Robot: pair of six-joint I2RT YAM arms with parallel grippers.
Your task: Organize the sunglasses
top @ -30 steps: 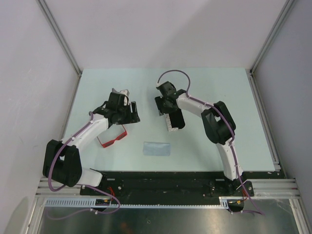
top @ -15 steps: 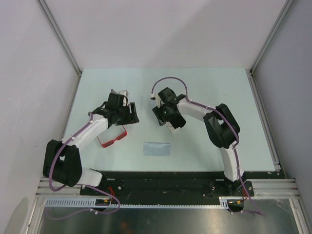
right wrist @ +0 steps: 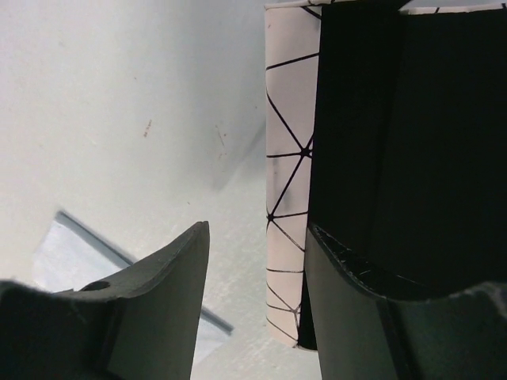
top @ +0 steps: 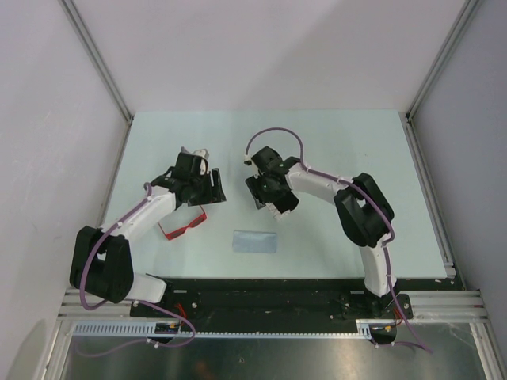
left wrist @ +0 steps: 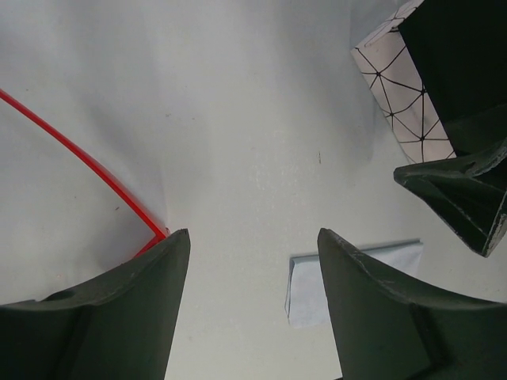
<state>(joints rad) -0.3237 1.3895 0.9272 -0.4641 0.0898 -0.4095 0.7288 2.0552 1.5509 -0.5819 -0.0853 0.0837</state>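
Note:
The red sunglasses [top: 184,226] lie on the table, left of centre, just near of my left gripper [top: 209,187]. In the left wrist view one thin red temple arm [left wrist: 79,162] shows at the left, and that gripper [left wrist: 253,245] is open and empty above bare table. The white patterned case [top: 276,209] lies open, with a black inside [right wrist: 396,119]. My right gripper [top: 268,193] is over it. In the right wrist view this gripper [right wrist: 257,229] is open. Its jaws straddle the case's white wall [right wrist: 287,198], one finger inside the case and one outside.
A light-blue cloth [top: 255,241] lies flat near the table's front edge, between the two arms. It shows in the left wrist view [left wrist: 348,277] and the right wrist view [right wrist: 71,249]. Grey walls and metal rails enclose the table.
My right gripper has moved toward the near side over the case, which has shifted slightly with it. The left arm has barely moved.

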